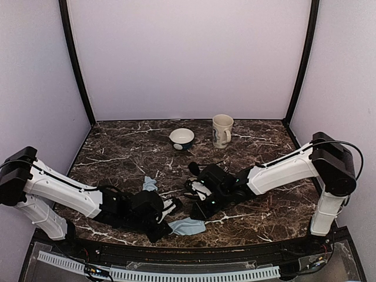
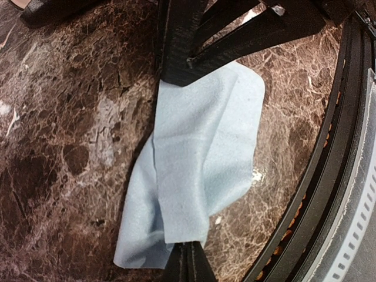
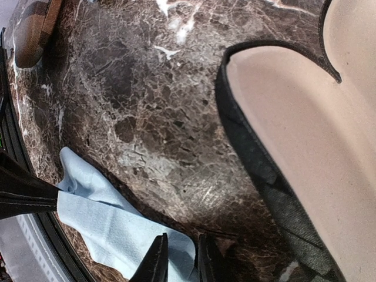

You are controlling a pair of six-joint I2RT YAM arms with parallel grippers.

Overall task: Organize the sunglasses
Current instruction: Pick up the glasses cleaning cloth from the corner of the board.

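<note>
Left wrist view first: what are those fingers doing?

The left arm's fingers (image 2: 188, 263) are clenched on one corner of a pale blue cloth (image 2: 200, 170) lying on the table (image 2: 64, 147).

And the right arm's fingers (image 3: 155, 263)?

They are narrowly apart at the cloth's opposite edge. I cannot tell whether they pinch it. A black checkered case (image 3: 294, 135) lies open just beside them.

Where are the sunglasses (image 1: 193, 169)?

Only the top view hints at them. A small dark shape sits just beyond the right arm's fingers, away from the robot, with a thin wire running rightward. It is too small to be sure. The right arm is nearer.

And the setting?

The table is dark brown marble with white veins. A bowl (image 1: 182, 138) and a mug (image 1: 222, 130) stand at the back, before plain lilac walls (image 1: 188, 59).
</note>
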